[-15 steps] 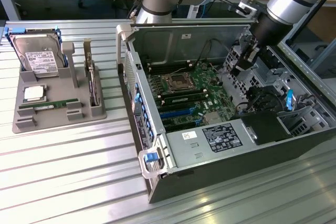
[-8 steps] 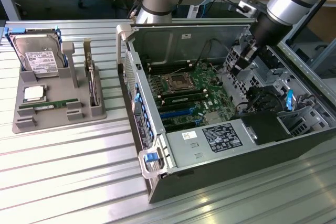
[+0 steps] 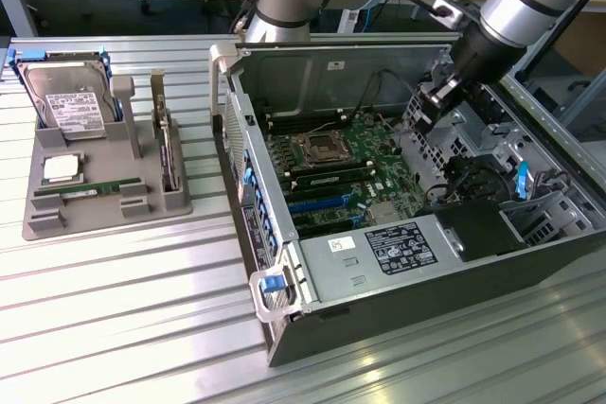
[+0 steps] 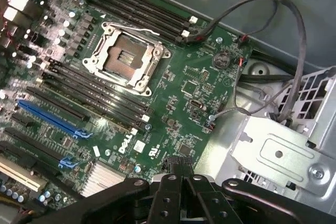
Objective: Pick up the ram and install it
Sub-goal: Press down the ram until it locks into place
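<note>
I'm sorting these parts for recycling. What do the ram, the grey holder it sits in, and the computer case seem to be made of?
The ram: green circuit board, matte, with a white label; probably fibreglass laminate.
The grey holder: uniform matte grey with soft moulded edges, likely plastic.
The computer case: thin bare sheet metal, dull silver with folded edges, probably steel.

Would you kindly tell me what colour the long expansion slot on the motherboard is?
Bright blue: the long expansion slot on the green motherboard shows best in the wrist view.

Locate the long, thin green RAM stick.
The long, thin green RAM stick lies in the grey tray on the exterior view's left, just below the square silver processor chip.
</note>
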### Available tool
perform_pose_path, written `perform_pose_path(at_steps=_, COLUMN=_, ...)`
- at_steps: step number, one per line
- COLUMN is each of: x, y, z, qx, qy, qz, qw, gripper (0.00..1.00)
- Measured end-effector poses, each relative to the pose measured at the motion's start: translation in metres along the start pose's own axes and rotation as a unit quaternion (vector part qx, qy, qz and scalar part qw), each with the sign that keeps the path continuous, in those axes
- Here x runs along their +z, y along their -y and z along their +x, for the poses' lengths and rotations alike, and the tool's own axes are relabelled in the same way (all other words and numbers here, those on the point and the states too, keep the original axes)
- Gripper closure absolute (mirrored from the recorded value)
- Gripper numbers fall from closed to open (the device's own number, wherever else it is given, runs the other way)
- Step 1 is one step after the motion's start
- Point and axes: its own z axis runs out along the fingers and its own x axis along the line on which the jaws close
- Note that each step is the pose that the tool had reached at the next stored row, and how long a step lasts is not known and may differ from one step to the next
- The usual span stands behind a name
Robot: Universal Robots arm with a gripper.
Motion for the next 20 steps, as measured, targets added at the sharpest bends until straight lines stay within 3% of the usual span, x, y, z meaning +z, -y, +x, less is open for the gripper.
perform_pose_path(at_steps=3, x=0.0004, y=0.0001, z=0.0, qx=0.032, qy=0.0041, qz=-0.0016, qw=0.9995, gripper=0.9)
perform_pose_path(at_steps=5, x=0.0009, y=0.0001, z=0.0, qx=0.061, qy=0.0079, qz=-0.0032, qw=0.9981, gripper=0.9)
perform_pose_path(at_steps=6, x=0.0011, y=0.0001, z=-0.0001, qx=0.082, qy=0.0106, qz=-0.0043, qw=0.9966, gripper=0.9)
perform_pose_path(at_steps=10, x=0.0017, y=0.0002, z=-0.0001, qx=0.123, qy=0.0161, qz=-0.0066, qw=0.9922, gripper=0.9)
perform_pose_path(at_steps=14, x=0.0021, y=0.0003, z=-0.0001, qx=0.171, qy=0.0223, qz=-0.0092, qw=0.985, gripper=0.9)
perform_pose_path(at_steps=15, x=0.0022, y=0.0003, z=-0.0001, qx=0.175, qy=0.0229, qz=-0.0094, qw=0.9842, gripper=0.9)
perform_pose_path(at_steps=20, x=0.0022, y=0.0003, z=-0.0001, qx=0.176, qy=0.0229, qz=-0.0095, qw=0.9842, gripper=0.9)
